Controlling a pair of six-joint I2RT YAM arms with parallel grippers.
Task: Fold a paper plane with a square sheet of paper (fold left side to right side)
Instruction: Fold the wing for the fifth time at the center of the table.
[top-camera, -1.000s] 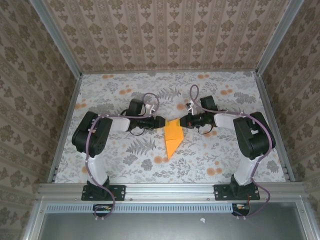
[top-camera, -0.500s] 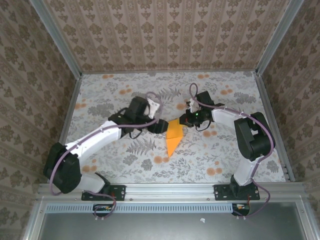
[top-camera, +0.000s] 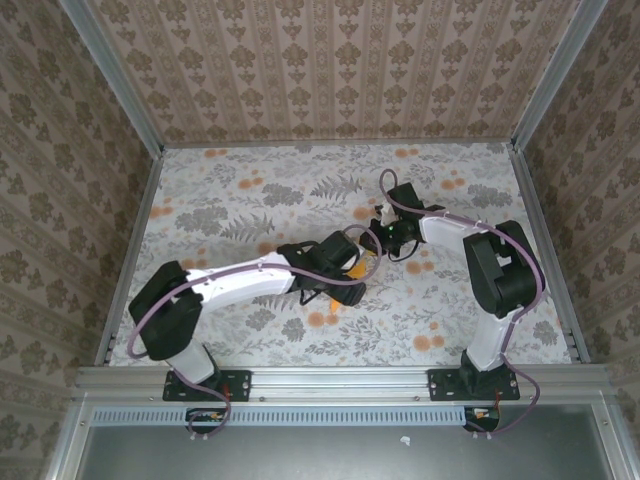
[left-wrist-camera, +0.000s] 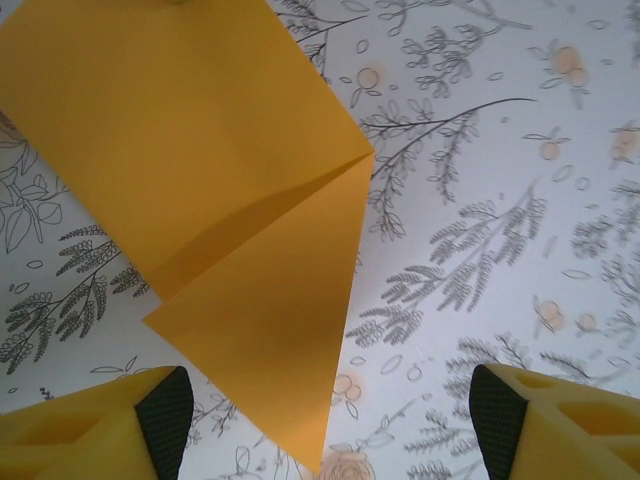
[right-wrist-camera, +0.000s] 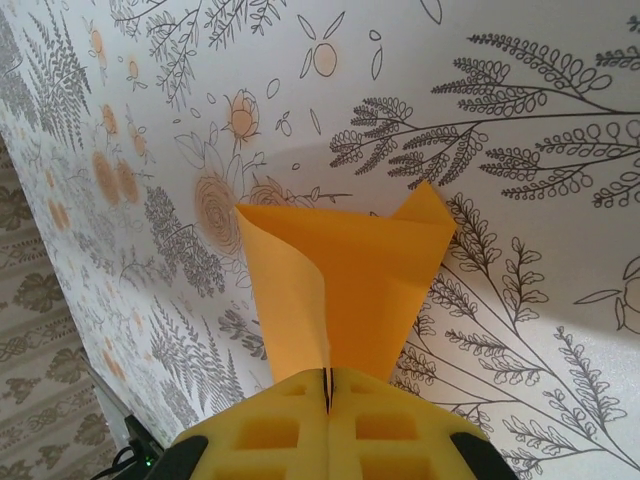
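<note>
The square sheet of paper is plain orange, creased into a pointed shape, and lies on the flowered cloth. My left gripper hovers over it, open, with its black pads wide apart. The paper's narrow tip lies between them and touches neither. In the top view the left gripper covers most of the sheet, and a strip of the paper shows beside it. My right gripper is shut on the sheet's far edge, and one flap curls up from the cloth. Seen from above, the right gripper sits just behind the sheet.
The grey-white cloth with orange flower prints covers the table. Patterned walls and metal rails close it in on three sides. The left arm lies low across the near middle, and the right arm stands at the right.
The left arm swung from the sheet's left side to over the sheet, hiding most of it from above. Its jaws opened wider. The right gripper kept its hold and shifted slightly.
</note>
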